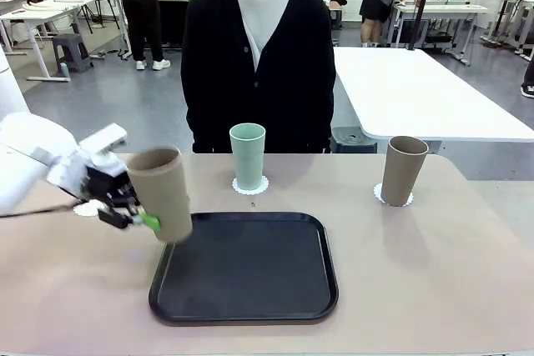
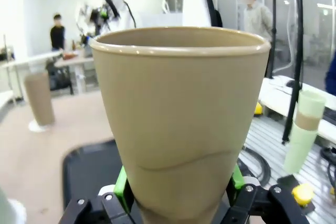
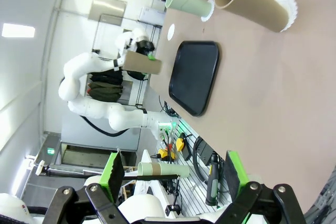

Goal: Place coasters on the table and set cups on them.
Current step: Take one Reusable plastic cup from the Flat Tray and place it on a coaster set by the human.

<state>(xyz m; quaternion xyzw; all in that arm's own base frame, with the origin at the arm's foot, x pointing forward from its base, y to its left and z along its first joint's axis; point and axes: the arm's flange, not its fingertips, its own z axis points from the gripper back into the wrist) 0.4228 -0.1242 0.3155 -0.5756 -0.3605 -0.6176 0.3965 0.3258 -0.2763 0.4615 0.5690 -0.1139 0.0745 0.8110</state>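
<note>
My left gripper point(image 1: 143, 216) is shut on a tan cup point(image 1: 160, 193), holding it slightly tilted in the air over the black tray's left edge. In the left wrist view that cup point(image 2: 181, 119) sits between the green pads point(image 2: 122, 188). A bare white coaster point(image 1: 85, 209) lies on the beige table point(image 1: 434, 289), partly behind the gripper. The mint cup point(image 1: 248, 156) stands on a coaster point(image 1: 250, 186) at the middle back. Another tan cup point(image 1: 404, 170) stands on a coaster point(image 1: 392, 198) at the right. My right gripper point(image 3: 173, 177) is open and holds nothing, well away from the table.
The black tray point(image 1: 244, 266) lies empty at the front middle. A person in a dark cardigan point(image 1: 259, 64) stands at the far edge. A white table point(image 1: 425, 89) stands behind at the right. Spare tumblers point(image 2: 304, 129) stand on the robot's base.
</note>
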